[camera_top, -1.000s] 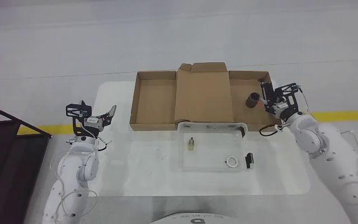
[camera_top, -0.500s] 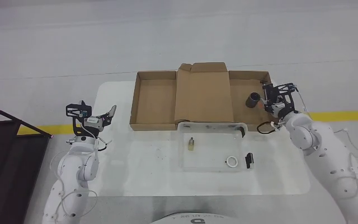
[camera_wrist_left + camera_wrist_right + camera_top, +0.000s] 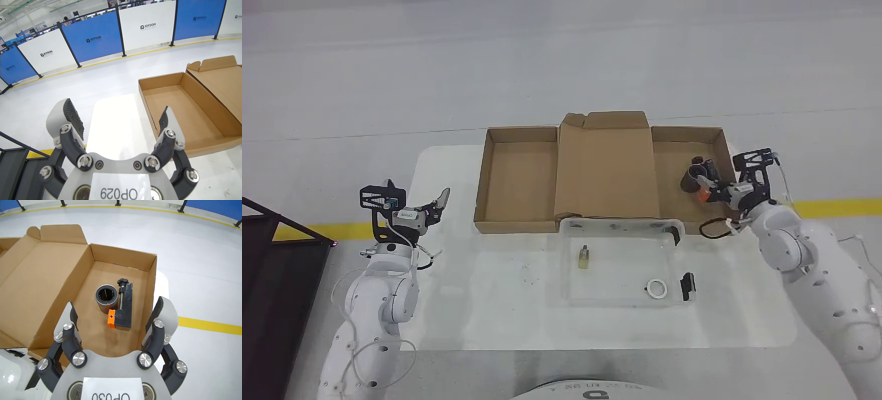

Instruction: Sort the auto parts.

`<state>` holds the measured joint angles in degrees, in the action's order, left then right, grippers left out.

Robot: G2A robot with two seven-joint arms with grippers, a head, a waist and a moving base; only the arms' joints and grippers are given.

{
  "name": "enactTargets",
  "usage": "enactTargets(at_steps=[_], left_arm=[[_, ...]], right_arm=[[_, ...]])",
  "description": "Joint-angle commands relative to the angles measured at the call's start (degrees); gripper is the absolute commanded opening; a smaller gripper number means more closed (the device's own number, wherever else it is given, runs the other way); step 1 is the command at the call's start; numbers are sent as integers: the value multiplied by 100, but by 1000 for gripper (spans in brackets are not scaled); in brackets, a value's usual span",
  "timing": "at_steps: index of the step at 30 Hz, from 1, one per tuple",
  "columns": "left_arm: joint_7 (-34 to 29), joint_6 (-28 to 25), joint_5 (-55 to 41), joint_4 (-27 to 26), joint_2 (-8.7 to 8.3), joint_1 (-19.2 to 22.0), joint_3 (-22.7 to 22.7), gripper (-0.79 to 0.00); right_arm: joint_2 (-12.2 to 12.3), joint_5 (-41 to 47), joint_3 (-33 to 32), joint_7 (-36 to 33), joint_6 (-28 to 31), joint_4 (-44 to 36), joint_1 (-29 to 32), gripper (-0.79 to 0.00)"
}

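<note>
Found right gripper over the cardboard box's right compartment, fingers released, holding nothing. Below them: black clamp with orange tip, long axis pointing at the far wall, touching a steel cylinder. Left to sort in the clear tray: brass piece, white ring, black block at its right edge, likely nearer the right arm. Left gripper at the counter's left edge, fingers released too.
</note>
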<state>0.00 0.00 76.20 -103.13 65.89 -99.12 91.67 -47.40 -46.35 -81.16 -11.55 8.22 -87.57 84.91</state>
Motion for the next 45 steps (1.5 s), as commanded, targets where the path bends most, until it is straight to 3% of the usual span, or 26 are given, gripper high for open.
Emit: enactTargets(at_steps=[1,8,24,27,32,34,40,42,45], left_arm=[[0,0,0,0,0,0,0,0],[0,0,0,0,0,0,0,0],[0,0,0,0,0,0,0,0],[17,29,780,-168,-17,0,-155,0],[-60,-358,1185,-723,21,32,-842,0],[16,-911,172,-956,57,-21,-1072,0],[4,-1042,-132,-976,62,-26,-1066,0],[-106,-1124,754,-1059,23,-38,-1107,0],[-63,-1483,773,-1370,17,-159,-1307,0]], right_arm=[[3,155,-141,312,323,-57,135,0],[9,388,-523,1640,1902,-93,622,0],[9,388,-523,1640,1902,-93,622,0],[9,388,-523,1640,1902,-93,622,0],[9,388,-523,1640,1902,-93,622,0],[9,388,-523,1640,1902,-93,622,0],[9,388,-523,1640,1902,-93,622,0],[9,388,-523,1640,1902,-93,622,0],[9,388,-523,1640,1902,-93,622,0]])
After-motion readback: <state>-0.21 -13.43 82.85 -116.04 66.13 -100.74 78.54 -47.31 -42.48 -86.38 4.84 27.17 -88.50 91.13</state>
